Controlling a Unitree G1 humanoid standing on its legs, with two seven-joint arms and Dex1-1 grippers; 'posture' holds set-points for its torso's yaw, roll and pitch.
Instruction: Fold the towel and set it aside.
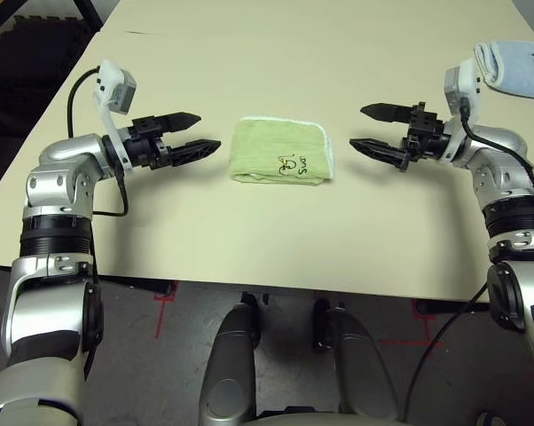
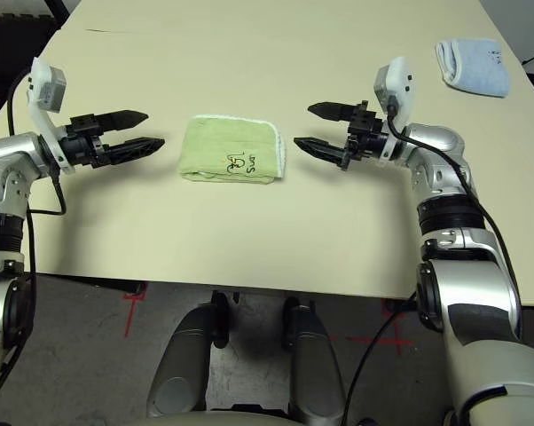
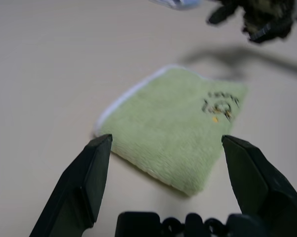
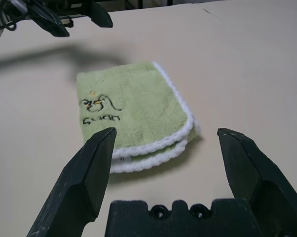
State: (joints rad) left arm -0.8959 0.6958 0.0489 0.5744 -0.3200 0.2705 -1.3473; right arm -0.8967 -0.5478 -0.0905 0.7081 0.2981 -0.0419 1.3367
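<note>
Between my two grippers, on the beige table (image 1: pixel 249 240), lies the towel (image 1: pixel 280 153): light green, folded into a compact rectangle, flat and free of both of us. Its long axis runs side to side, pointing at each gripper. The white-stitched open edges face my right gripper (image 1: pixel 371 128); the smooth fold face looks toward my left gripper (image 1: pixel 199 132). Dark embroidery sits on top, toward the near right corner of the towel.

Both grippers are released and spread wide, holding nothing. Each one aims roughly level at the towel from its own side, clear of the cloth with bare table between. The gaps look about equal, so I can't call one arm nearer from the head views.

Judgement: folding looks done or nearly so, and setting it aside is what remains. The layered edge on the right side of the towel is the easier bite. A pale blue folded towel (image 2: pixel 473 64) lies well beyond the right gripper, toward the far right of the table, so that side may be the put-down zone.

Hard to make out: how many layers the fold has, as the right wrist view shows at least two white edges stacked. The small label isn't legible. The left wrist view is soft, and the underside of the towel is hidden.
</note>
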